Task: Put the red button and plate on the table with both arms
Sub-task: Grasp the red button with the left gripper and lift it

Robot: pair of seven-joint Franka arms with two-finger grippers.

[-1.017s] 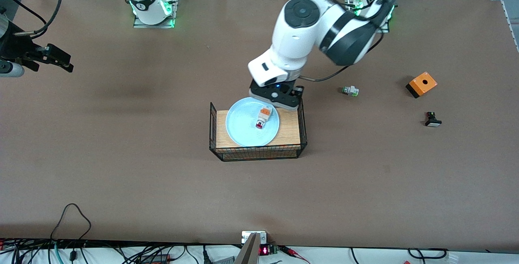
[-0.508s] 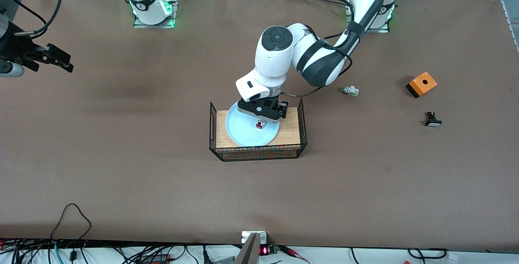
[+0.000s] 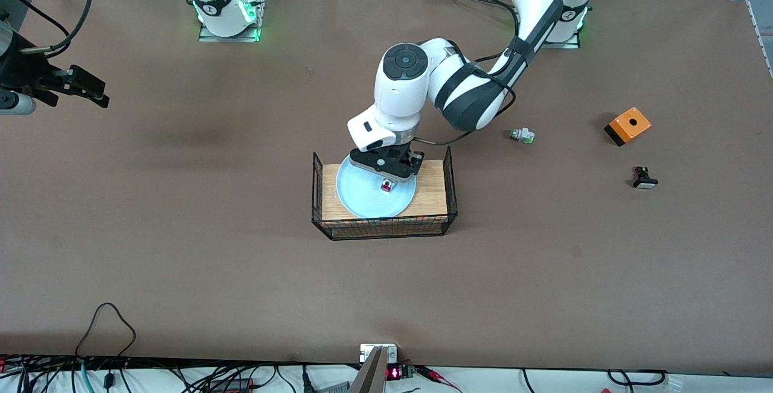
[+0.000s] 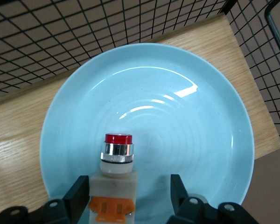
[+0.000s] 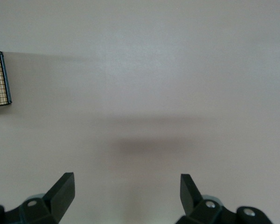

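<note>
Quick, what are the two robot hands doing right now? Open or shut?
Left gripper: open, fingers either side of the red button on the plate, not gripping it yet.
Right gripper: open, holding nothing, waiting over the table.

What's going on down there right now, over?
Left gripper open, straddling red button on plate, atop rack. Right gripper open, waiting over table.

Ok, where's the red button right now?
The red button lies on the plate on the wire rack at mid-table, between the open fingers of the left hand.
</note>
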